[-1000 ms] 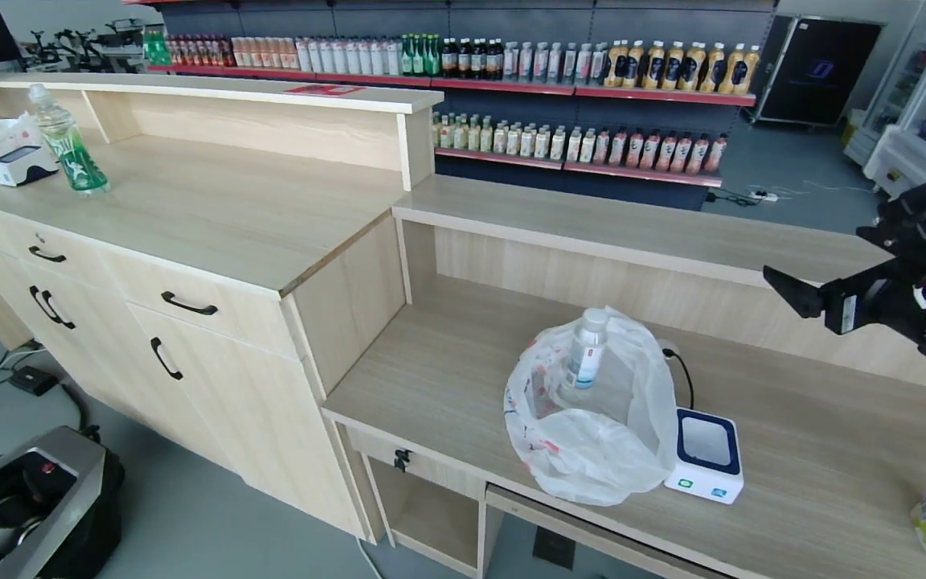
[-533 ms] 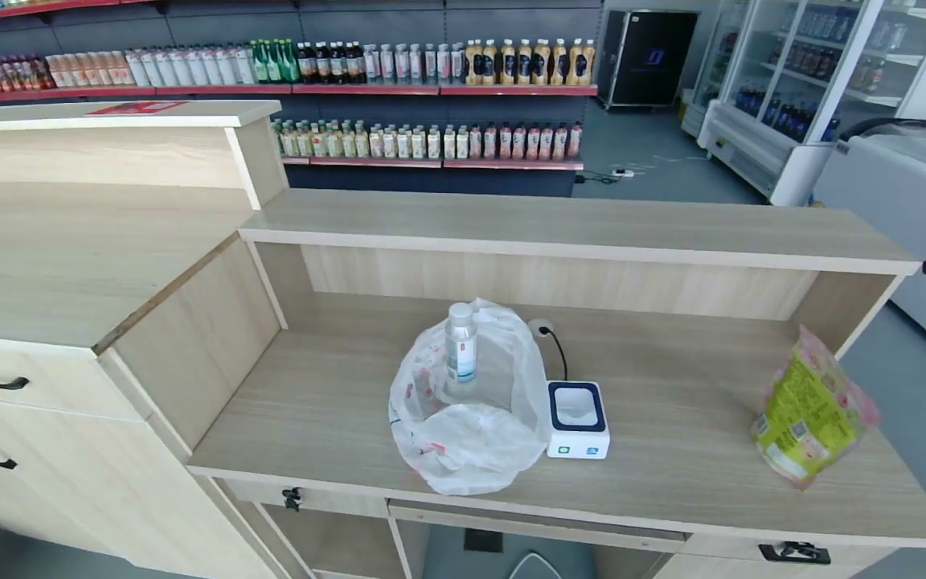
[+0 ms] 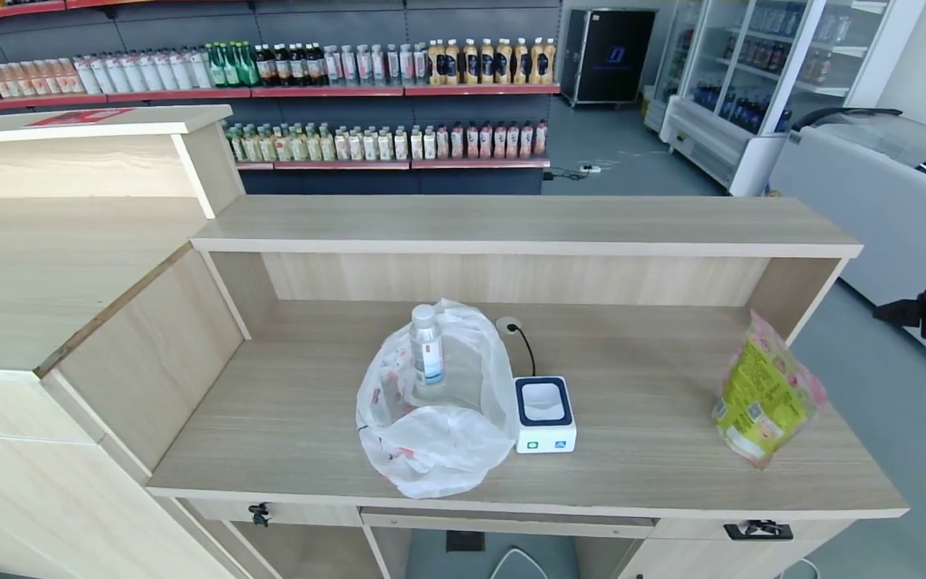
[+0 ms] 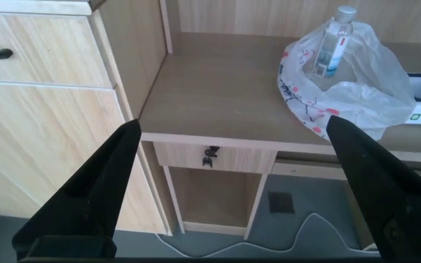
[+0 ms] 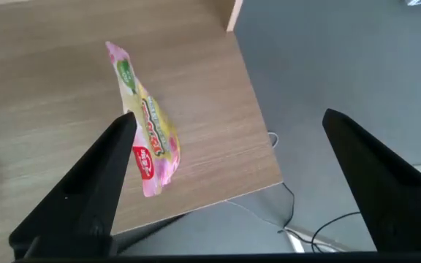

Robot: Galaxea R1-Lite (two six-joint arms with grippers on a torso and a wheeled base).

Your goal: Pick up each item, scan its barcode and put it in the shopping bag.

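On the counter [image 3: 656, 474], head view: shopping bag [image 3: 431, 438], mouth open, with a clear bottle [image 3: 426, 347] upright inside (one item judged done). Scanner [image 3: 544, 412] stood touching the bag's right side, and its cable [image 3: 523, 347] ran back to a socket. Snack pouch [image 3: 764, 402] stood near the right end, well apart from the scanner and bag, and was judged not yet scanned or bagged. Raised back shelf [image 3: 511, 221] and side panel [image 3: 801, 297] stood close behind the pouch and could crowd an approach.

Left wrist view: left gripper [image 4: 234, 123] was spread wide and held nothing (off the counter's left front corner). The bag and bottle lay beyond it.

Right wrist view: right gripper [image 5: 229, 118] was likewise wide apart and empty, over the counter's right end. The pouch stood below, nearer one finger. Loose floor cables [image 5: 291, 223] lay past the edge.
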